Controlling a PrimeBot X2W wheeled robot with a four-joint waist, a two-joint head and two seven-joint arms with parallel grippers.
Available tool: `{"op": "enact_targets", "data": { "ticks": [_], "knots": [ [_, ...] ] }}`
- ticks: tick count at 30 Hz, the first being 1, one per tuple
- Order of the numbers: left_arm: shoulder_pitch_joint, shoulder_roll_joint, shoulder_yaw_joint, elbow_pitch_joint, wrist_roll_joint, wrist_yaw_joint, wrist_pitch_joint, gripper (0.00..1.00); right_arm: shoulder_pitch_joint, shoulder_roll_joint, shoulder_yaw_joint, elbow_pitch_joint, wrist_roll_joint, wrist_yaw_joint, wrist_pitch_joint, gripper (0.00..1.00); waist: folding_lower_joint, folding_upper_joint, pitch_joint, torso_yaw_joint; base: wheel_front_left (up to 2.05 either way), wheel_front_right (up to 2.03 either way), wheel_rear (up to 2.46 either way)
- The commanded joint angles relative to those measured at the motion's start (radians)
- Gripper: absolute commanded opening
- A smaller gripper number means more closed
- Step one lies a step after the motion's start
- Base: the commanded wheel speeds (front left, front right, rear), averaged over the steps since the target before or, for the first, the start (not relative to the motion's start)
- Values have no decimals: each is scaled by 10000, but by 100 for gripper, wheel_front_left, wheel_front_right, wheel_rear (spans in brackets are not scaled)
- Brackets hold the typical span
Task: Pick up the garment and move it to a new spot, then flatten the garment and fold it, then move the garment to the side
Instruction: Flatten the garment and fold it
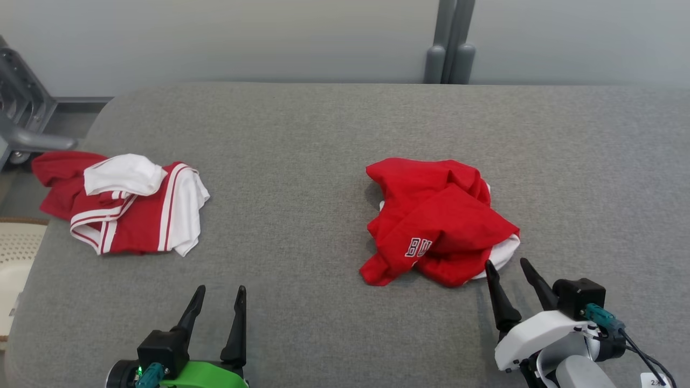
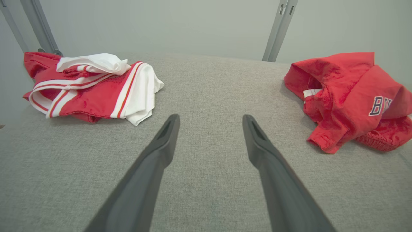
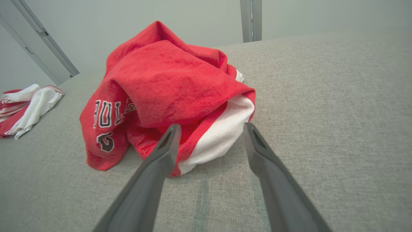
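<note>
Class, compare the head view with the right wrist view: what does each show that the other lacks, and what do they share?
Head view, not the right wrist view: the left hand, open over the grey surface, and a grey rack at far left.
Right wrist view, not the head view: a dark figure under the lettering on the red garment, and a faint green stripe on the grey surface.
Both: the red garment, the striped garment, the open right hand by the red garment's white edge, and the grey surface.
</note>
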Motion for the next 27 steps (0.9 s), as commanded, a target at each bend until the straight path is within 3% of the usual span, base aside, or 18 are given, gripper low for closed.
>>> {"op": "enact_targets", "data": {
  "ticks": [1,10,15,16,17,18,23,27],
  "knots": [
    [-144,11,-13,-34,-85,-24,7,100,-129,-36,-128,92,82,-7,-4,100,0,0,384,494,0,0,0],
    [-243,9,-56,-80,-80,-33,7,100,-408,0,-726,828,-28,-5,-4,100,0,0,612,928,0,0,0],
    [-313,9,-258,-102,-195,-37,7,100,-570,13,-377,1222,444,-4,-4,100,0,0,710,948,0,0,0],
    [-306,9,-351,-76,-231,-36,7,100,-623,16,-240,1215,579,-4,-4,81,0,0,732,937,0,0,0],
    [-311,7,-504,-20,-238,-36,7,100,-685,6,-174,1164,679,-4,-4,36,0,0,751,917,0,0,0],
    [-338,7,-634,1,-245,-36,7,100,-765,-10,-126,1093,710,-5,-4,0,0,0,765,896,0,0,0],
    [-370,12,-1016,-10,-455,-27,7,100,-1257,-511,227,366,612,-4,-6,0,0,0,688,743,0,0,0],
    [-356,13,-1234,3,-620,-26,7,100,-1998,-1535,896,-779,421,-4,-7,0,0,0,498,557,0,0,0]
  ]
}}
